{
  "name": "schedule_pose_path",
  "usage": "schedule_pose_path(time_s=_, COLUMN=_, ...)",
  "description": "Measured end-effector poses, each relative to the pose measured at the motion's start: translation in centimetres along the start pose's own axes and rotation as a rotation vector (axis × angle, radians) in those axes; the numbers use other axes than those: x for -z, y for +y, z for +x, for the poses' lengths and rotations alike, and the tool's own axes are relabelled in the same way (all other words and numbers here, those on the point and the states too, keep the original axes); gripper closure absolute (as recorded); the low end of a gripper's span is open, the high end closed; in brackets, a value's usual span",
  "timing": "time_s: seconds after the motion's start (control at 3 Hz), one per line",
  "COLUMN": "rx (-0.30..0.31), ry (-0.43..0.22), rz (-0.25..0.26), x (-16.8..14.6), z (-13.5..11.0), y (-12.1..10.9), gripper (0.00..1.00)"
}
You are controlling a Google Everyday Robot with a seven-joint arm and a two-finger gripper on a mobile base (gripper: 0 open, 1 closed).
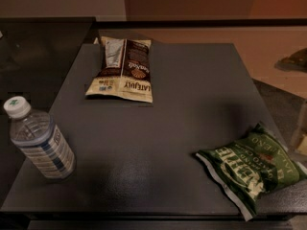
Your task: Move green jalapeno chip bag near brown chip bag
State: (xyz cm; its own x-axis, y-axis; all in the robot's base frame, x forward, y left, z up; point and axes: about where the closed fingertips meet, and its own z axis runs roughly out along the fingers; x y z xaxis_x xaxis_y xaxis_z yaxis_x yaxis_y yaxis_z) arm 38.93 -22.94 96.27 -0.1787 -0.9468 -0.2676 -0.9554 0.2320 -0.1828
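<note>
Camera view, dim room, one dark table filling most of the shot. Brown chip bag lies flat at the far side, a bit left of centre. It has cream ends, a white label panel and a round chip picture, and its lettering reads upside down from here.

Green jalapeno chip bag sits at the near right corner, crinkled, white lettering up, with the white sealed edge facing the front. Its right end reaches the table's right edge, maybe slightly past it. The two bags are well apart, with bare tabletop between them.

Water bottle stands at the near left edge. It's clear plastic with a white cap and a blue-striped label, touching neither bag.

Gripper — only part of a brown finger and, nearer, a pale one show at the right border, just off the table's edge and just above the green bag's far end. It isn't touching the bag, and it's fully open.
</note>
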Motion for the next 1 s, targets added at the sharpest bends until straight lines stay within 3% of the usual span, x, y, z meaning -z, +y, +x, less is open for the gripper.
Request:
schedule_pose_path(time_s=0.33, rx=0.045, ry=-0.009, rz=-0.047, x=-1.9, z=1.5, y=2.7, gripper=0.0)
schedule_pose_path(time_s=1.0, rx=0.107, ry=-0.006, rz=-0.092, x=-6.3, z=4.5, y=5.8, gripper=0.0)
